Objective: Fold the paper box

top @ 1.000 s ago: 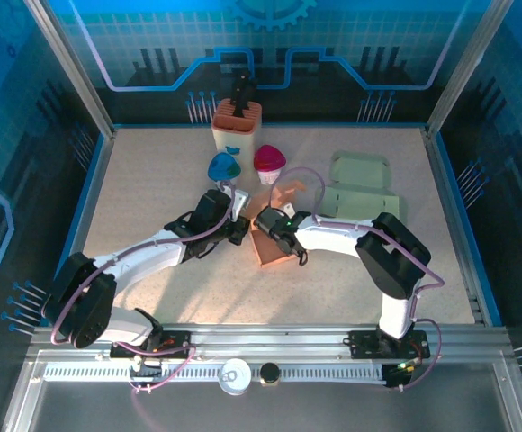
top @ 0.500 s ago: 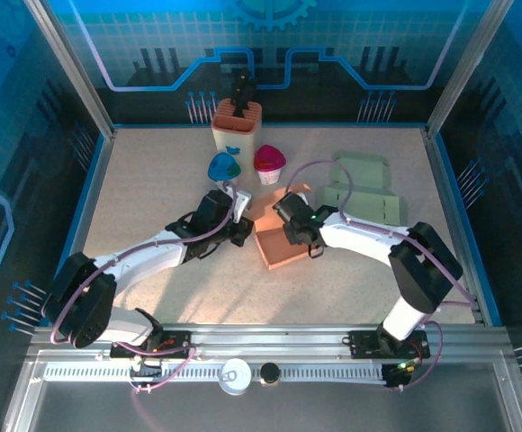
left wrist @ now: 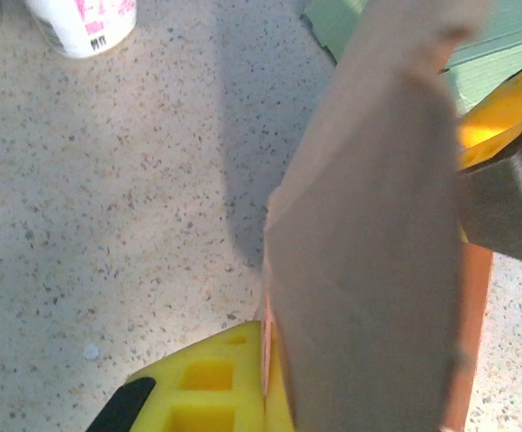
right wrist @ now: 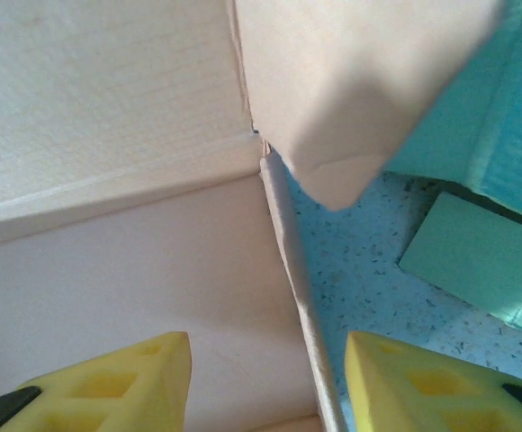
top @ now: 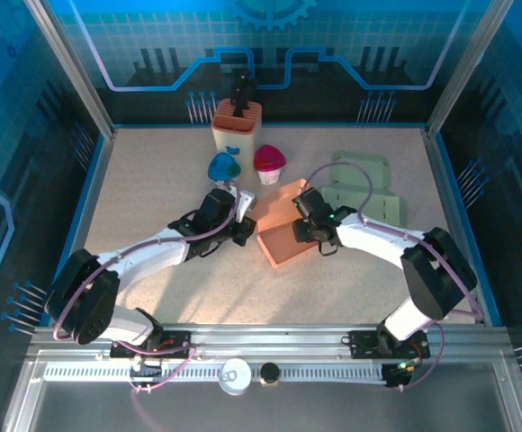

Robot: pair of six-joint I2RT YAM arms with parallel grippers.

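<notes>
**Box flap pinched on my left, right fingers apart**

My left gripper (top: 242,226) is clamped tight on a thin flap of the box (top: 283,239). In the left wrist view one yellow finger (left wrist: 202,385) presses against the foot of that flap, and the cardboard (left wrist: 369,252) rises steeply from it, tilted up and away. The other left finger is hidden behind the flap.

My right gripper (right wrist: 265,349) stands about half open and holds nothing. Its two yellow fingers (right wrist: 144,382) sit on either side of a box wall's edge, which runs up between them without touching either that I can see. One finger is over the pale inner panel, the other over the table. Just beyond them a loose flap corner (right wrist: 351,99) hangs over the fold line. From above, this gripper (top: 307,203) is at the box's far right corner.

The box lies about the middle of the table (top: 144,189), partly folded, with my left gripper at its left side and my right at its right.

A flat green sheet (top: 362,191) lies just beyond the box toward the table's right edge, and part of it passes under my right arm. A blue cup (top: 223,167) and a pink cup (top: 269,161) stand side by side behind the box. An orange holder (top: 236,127) stands at the back edge, behind the cups.
</notes>
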